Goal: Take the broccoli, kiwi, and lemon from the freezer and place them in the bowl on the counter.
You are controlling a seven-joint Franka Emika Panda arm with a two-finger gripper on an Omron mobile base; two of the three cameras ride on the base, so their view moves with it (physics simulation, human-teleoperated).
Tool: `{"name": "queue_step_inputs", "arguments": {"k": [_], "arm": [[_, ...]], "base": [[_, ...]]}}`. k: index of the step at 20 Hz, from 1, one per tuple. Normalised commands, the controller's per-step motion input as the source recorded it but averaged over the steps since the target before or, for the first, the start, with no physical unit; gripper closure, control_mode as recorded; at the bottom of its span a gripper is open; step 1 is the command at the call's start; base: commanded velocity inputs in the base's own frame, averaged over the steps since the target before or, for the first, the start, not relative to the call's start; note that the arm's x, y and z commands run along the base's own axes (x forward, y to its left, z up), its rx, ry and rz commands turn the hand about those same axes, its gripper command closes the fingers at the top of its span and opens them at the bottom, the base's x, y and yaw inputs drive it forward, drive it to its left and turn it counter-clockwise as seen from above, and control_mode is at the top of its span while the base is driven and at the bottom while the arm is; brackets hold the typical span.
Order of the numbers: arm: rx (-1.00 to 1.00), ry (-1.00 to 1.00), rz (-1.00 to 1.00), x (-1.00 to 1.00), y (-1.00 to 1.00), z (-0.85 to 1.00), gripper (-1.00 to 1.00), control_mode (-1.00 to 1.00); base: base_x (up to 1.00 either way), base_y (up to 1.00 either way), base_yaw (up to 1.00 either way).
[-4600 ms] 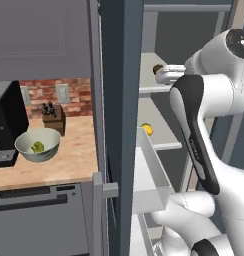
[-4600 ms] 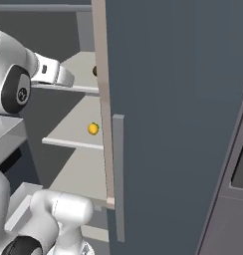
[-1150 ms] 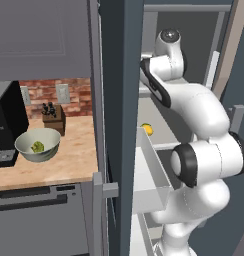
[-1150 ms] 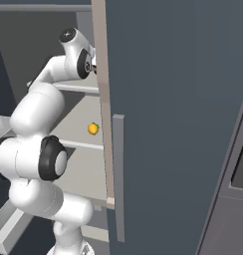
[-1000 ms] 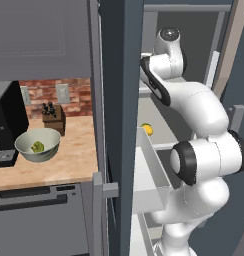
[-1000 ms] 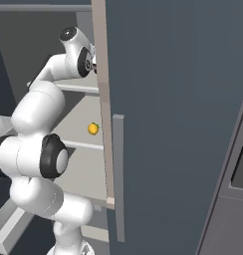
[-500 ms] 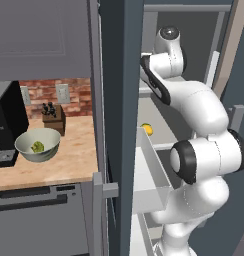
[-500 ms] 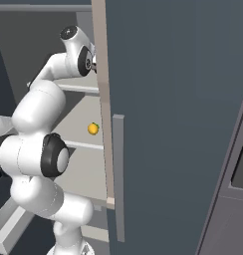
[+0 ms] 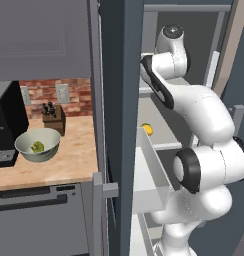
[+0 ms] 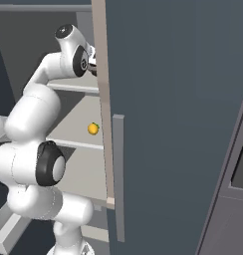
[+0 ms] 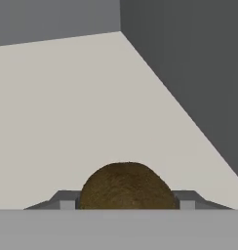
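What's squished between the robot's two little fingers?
The brown kiwi sits between the gripper's two fingertips, which look closed against its sides on the pale freezer shelf. The hand view shows it.

Brown fuzzy kiwi (image 11: 127, 186), yellow lemon (image 10: 93, 128), pale grey-green bowl (image 9: 25, 150), tan marbled counter (image 9: 69, 160)

Simulated kitchen: marbled counter (image 9: 69, 160), brick backsplash (image 9: 74, 92), knife block (image 9: 54, 117), open freezer (image 9: 119, 100).

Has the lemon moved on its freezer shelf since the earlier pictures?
No. The lemon lies at the same spot on the freezer shelf.
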Motion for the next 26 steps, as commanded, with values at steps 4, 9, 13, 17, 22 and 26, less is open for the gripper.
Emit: {"name": "queue_step_inputs", "arguments": {"k": [4, 9, 13, 17, 22, 26], "arm": [[0.00, 0.00, 0.09, -0.89, 0.03, 0.00, 1.00, -1.00], [0.00, 0.00, 0.15, -1.00, 0.02, 0.05, 1.00, -1.00], [0.00, 0.00, 0.21, -0.97, 0.04, 0.18, 1.00, -1.00], [-0.01, 0.00, 0.17, -0.98, 0.16, 0.27, 1.00, -1.00], [-0.01, 0.00, 0.07, -1.00, 0.07, 0.35, 1.00, -1.00], [-0.01, 0.02, 0.00, -1.00, 0.00, 0.23, 1.00, -1.00]], "base": [[0.00, 0.00, 0.00], [0.00, 0.00, 0.00], [0.00, 0.00, 0.00], [0.00, 0.00, 0.00], [0.00, 0.00, 0.00], [0.00, 0.00, 0.00]]}}
